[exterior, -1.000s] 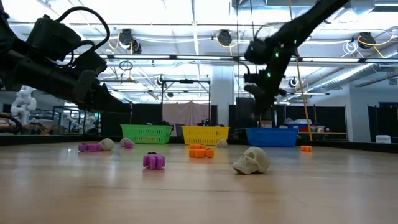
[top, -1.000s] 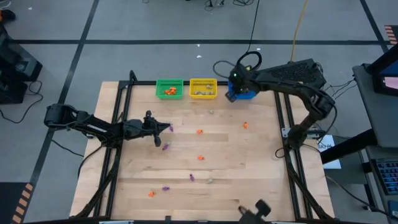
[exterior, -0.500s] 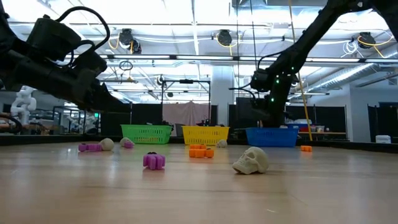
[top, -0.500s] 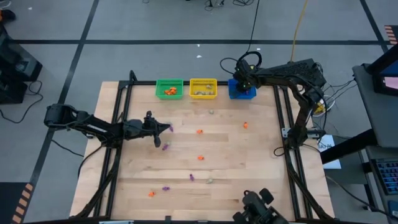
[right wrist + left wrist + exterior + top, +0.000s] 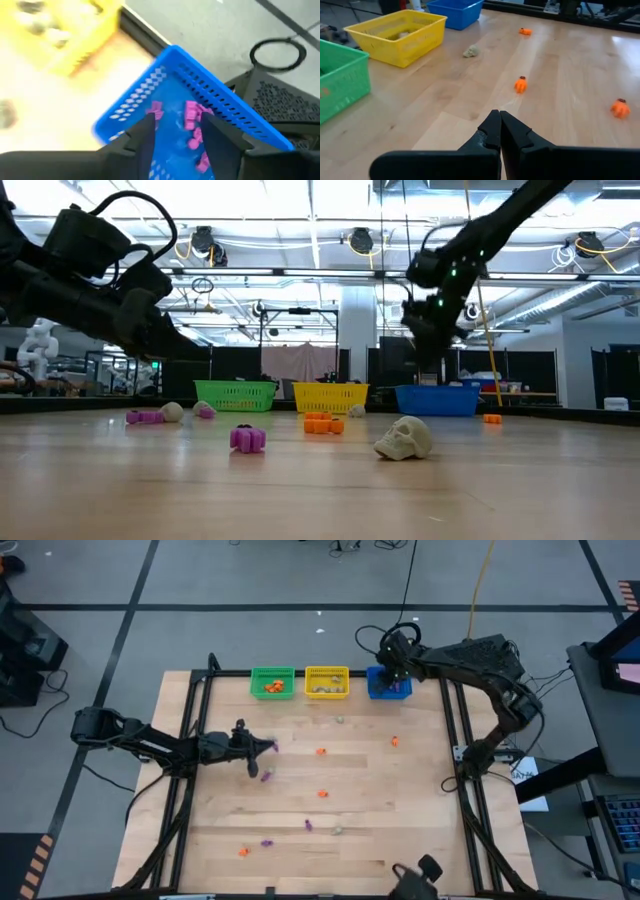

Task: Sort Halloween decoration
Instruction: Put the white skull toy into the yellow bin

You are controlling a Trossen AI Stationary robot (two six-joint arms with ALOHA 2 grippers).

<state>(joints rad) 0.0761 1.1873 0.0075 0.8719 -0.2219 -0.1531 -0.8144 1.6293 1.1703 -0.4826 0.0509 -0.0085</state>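
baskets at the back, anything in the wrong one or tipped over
Nothing stands out. The green basket holds orange pieces, the yellow basket pale ones, the blue basket purple ones. All three sit upright in a row.

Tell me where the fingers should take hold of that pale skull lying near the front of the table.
Judging from the low view, the skull lies on its side on the bare wood, clear of other trinkets. Coming straight down from above and pinching across its rounded cranium looks safest; the jaw end seems narrower and bumpier. The high view shows nothing crowding it.
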